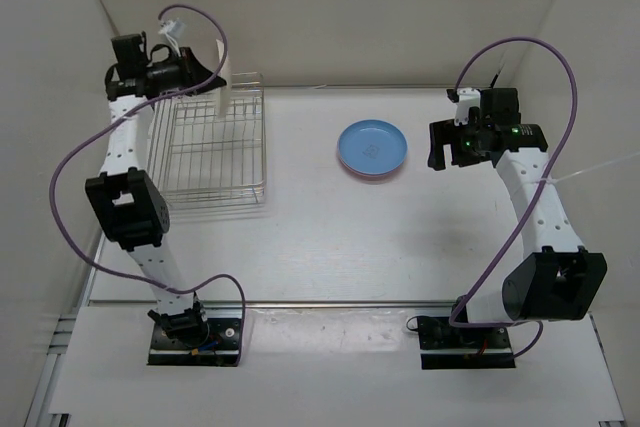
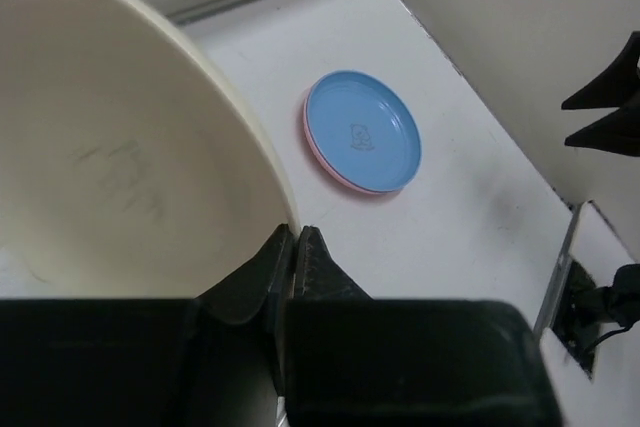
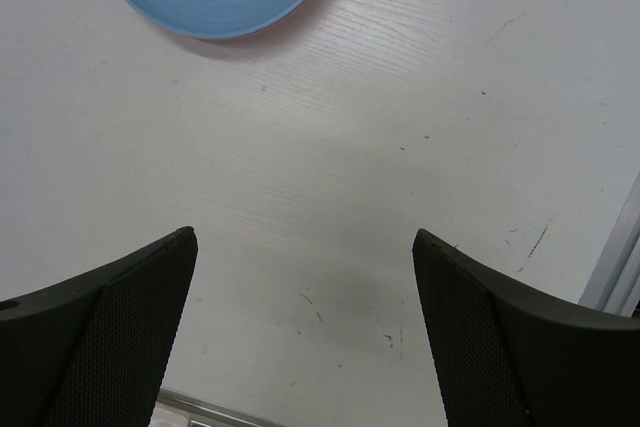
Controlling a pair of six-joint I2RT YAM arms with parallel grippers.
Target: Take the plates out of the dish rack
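Worked over a white table (image 1: 330, 237) boxed in by pale walls (image 1: 330, 17). Found the dish rack (image 1: 212, 152) at the far left, with no plate seen inside it from above. Saw the cream-white plate (image 2: 120, 147) held on edge above the rack's back corner in the left gripper (image 2: 295, 247), fingers pressed together on the rim. Saw the blue plate (image 1: 372, 147) flat near mid-table, well apart from the rack, stacked on the pink plate (image 2: 318, 152), with only a thin pink rim peeping out. Noted the right gripper (image 3: 305, 327) spread wide, holding nothing, over bare table just to the right of that stack. Judged the carry across the risky part: a narrow pinch on a smooth rim, most of the plate's weight hanging off to one side, so a likely twist or slide in the fingers on any quick swing, then a drop onto the wires or the table. Judged a second hazard at the set-down: too steep a tilt or an off-centre release, enough to shove the blue plate or leave the cream one leaning on the stack's edge. Also possible: a knock against the idle right gripper, so near the stack. Read no brand, label or lettering anywhere; made out only a small faint figure at the blue plate's centre and pale grey smudges on the cream one, neither legible.
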